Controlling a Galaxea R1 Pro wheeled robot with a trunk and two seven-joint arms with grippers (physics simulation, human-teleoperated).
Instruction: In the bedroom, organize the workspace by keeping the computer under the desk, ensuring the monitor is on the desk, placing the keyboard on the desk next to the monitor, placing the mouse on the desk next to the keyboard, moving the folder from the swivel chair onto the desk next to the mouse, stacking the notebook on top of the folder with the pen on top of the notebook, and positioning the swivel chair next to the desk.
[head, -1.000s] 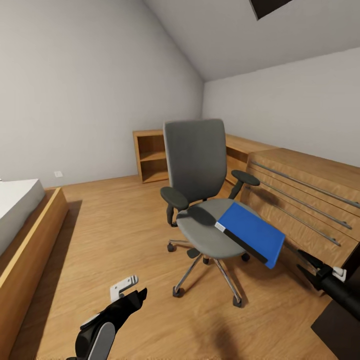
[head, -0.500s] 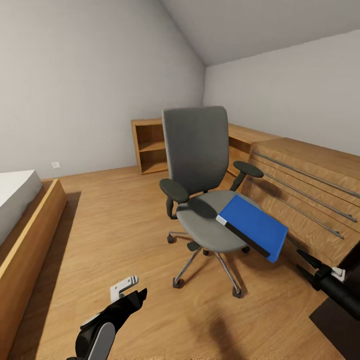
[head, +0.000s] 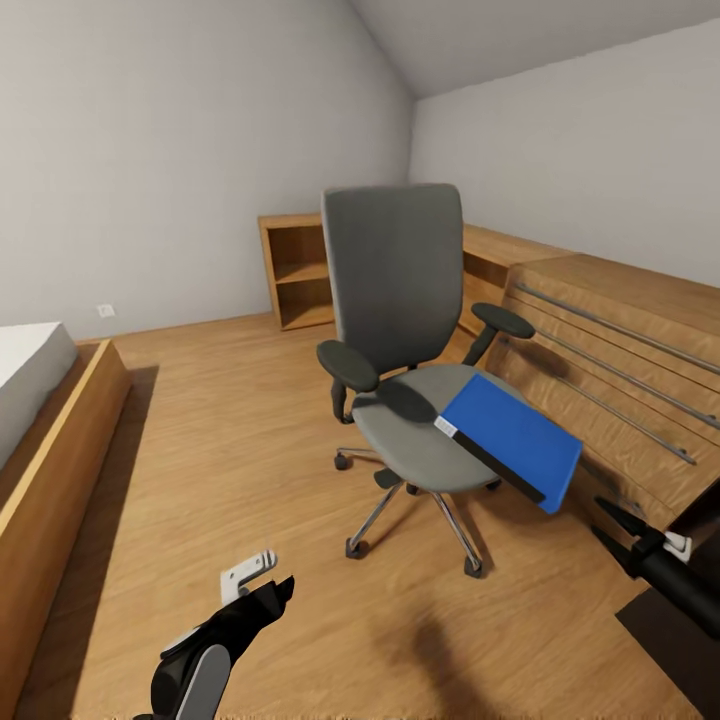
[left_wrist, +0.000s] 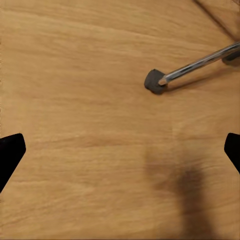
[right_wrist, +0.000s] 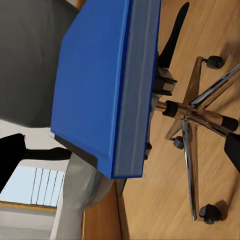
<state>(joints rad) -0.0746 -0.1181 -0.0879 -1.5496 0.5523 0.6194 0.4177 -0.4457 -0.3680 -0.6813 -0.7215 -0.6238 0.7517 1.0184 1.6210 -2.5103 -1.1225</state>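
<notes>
The grey swivel chair (head: 397, 300) stands in the middle of the wood floor, its chrome base (head: 410, 520) on castors. The bright-blue folder (head: 512, 438) lies on the seat and overhangs its right edge, black spine toward me. My right gripper (head: 605, 520) hovers open low at the right, just short of the folder's near corner; its wrist view looks along the folder (right_wrist: 107, 85) from the edge, with the chair base (right_wrist: 195, 115) behind. My left gripper (head: 258, 588) hangs open over bare floor, one chair castor (left_wrist: 156, 81) ahead of it.
A low oak shelf-and-drawer unit (head: 610, 350) runs along the right wall behind the chair, ending in an open shelf (head: 295, 270). A bed with a wooden frame (head: 55, 440) lines the left. A dark surface (head: 675, 640) cuts into the lower right corner.
The whole picture has shifted: the camera came closer to the chair and the skylight left the top. Both grippers keep their place in the picture. The folder lies unchanged on the seat.
</notes>
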